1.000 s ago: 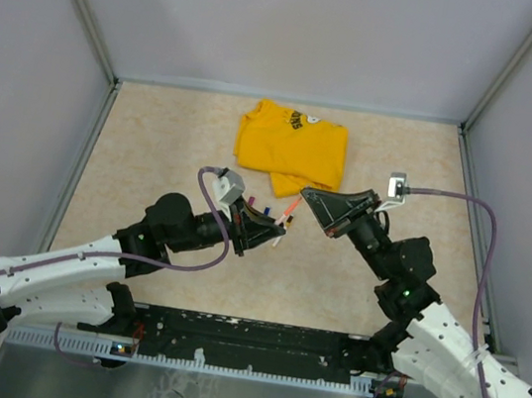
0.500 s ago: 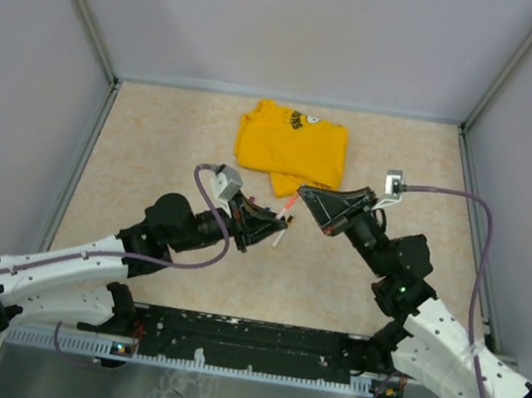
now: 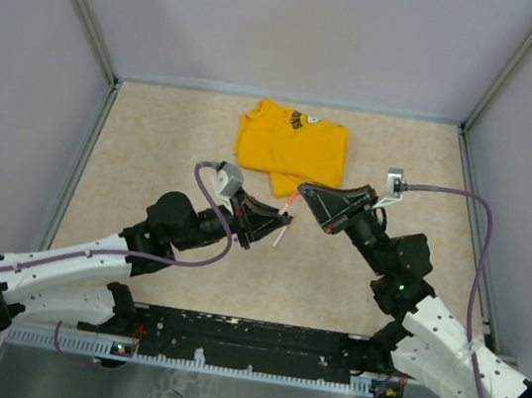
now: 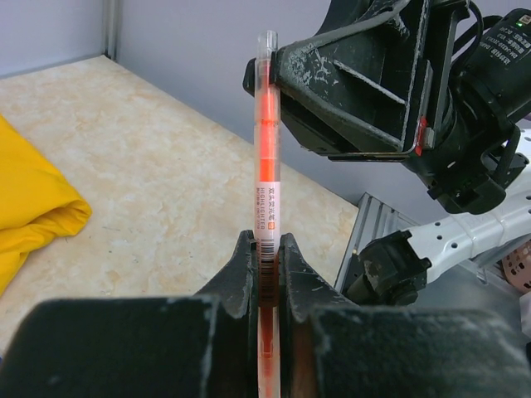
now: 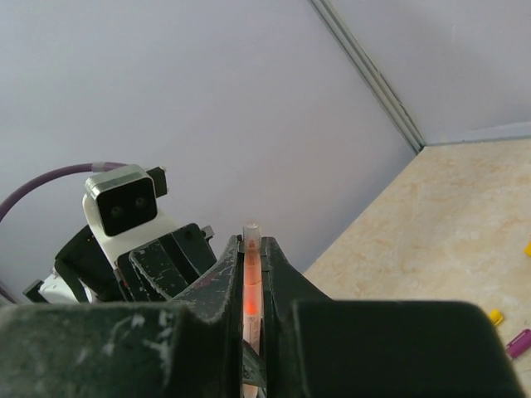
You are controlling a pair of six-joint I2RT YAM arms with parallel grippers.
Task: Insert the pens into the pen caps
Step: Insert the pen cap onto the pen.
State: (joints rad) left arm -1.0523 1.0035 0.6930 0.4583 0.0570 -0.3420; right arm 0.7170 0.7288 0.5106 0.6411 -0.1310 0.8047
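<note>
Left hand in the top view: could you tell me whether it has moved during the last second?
Yes, slightly: the left hand has crept a little closer to the yellow T-shirt, still shut on the orange pen.

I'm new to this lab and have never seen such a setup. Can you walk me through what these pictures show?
Two robot arms, the left arm and the right arm, are fixed at the near edge of a table. One picture looks down from above. The other two come from a camera on each wrist, looking along its own fingers. A yellow T-shirt lies on the table, and so does a small magenta cap. The left gripper and the right gripper are both shut on one orange pen, each at one end, holding it above the table.
</note>
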